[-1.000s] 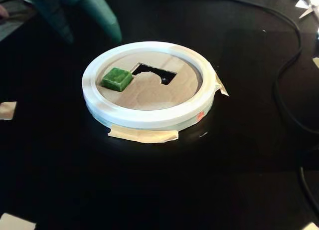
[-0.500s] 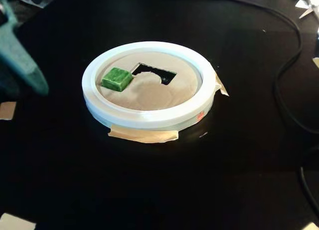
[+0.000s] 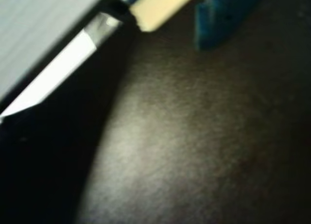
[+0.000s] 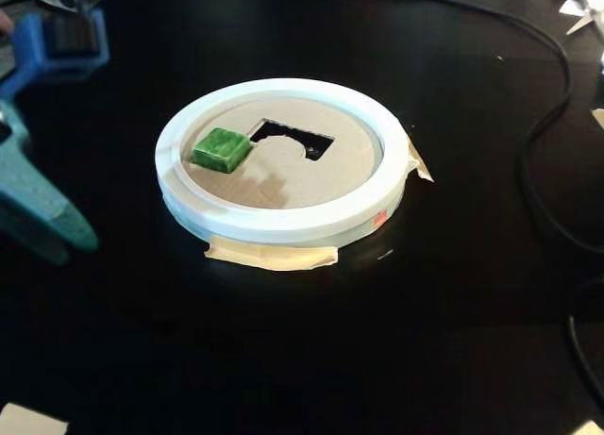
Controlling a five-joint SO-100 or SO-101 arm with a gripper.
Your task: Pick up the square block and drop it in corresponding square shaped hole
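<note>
Fixed view: square block (image 4: 222,148) sits on beige disc (image 4: 283,180) at 9 o'clock inside white ring (image 4: 283,223), touching the dark cutout (image 4: 293,138); square hole not distinguishable. Ring taped to bench (image 4: 425,312), presumably against sliding. Teal fingers (image 4: 38,204) well apart at 9 o'clock; spread unclear, holding nothing.

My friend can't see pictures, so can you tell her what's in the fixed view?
A small green block sits on a tan disc inside a white ring, right beside a dark hole cut in the disc. The ring is taped to a black table, and the robot's teal fingers poke in at the left edge, away from the ring.
</note>
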